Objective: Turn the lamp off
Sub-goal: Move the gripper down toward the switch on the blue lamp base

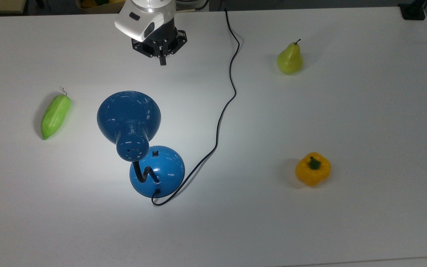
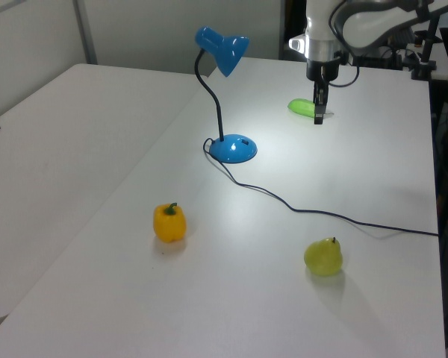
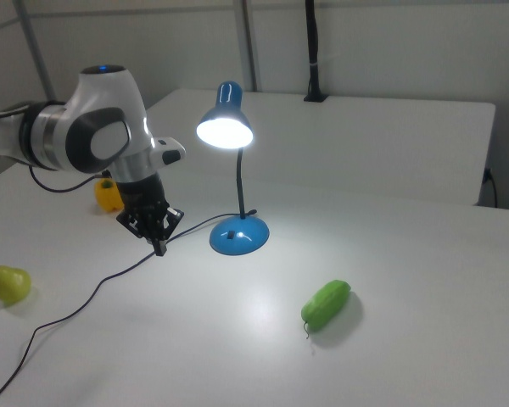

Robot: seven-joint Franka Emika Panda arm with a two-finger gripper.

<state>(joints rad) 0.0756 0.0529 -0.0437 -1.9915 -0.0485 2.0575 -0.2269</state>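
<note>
Blue lamp, count one: glossy blue desk lamp (image 1: 132,122) with bell-shaped shade, bent black gooseneck and round domed base, standing upright on the white surface (image 1: 365,111); seen also at (image 2: 225,97) and (image 3: 233,170).
Lamp state: lit; the shade's opening glows in the right view and a bright pool lies on the surface around the base.
Switch: small dark rectangular switch (image 1: 155,152) on the dome of the base, on the side toward the top view's top.
Cord, count one: long black cord (image 1: 224,107) leaves the base at its lower edge in the top view, loops, then winds up to the surface's far edge.
Gripper, count one: black two-finger gripper (image 1: 162,61) on a white and silver arm, pointing down above the surface, well apart from the lamp; seen also at (image 2: 319,115) and (image 3: 160,248).
Fingers: pressed together, holding nothing.
Other items, one each: green elongated vegetable (image 1: 55,115) at the top view's left of the shade; yellow-green pear (image 1: 290,58) at the top view's upper right; yellow bell pepper (image 1: 313,168) at the top view's lower right.
Obstruction: the cord runs beside the gripper on the top view's right, apart from it; the shade lies partly between gripper and lamp base in the top view.
Writing: none legible.
</note>
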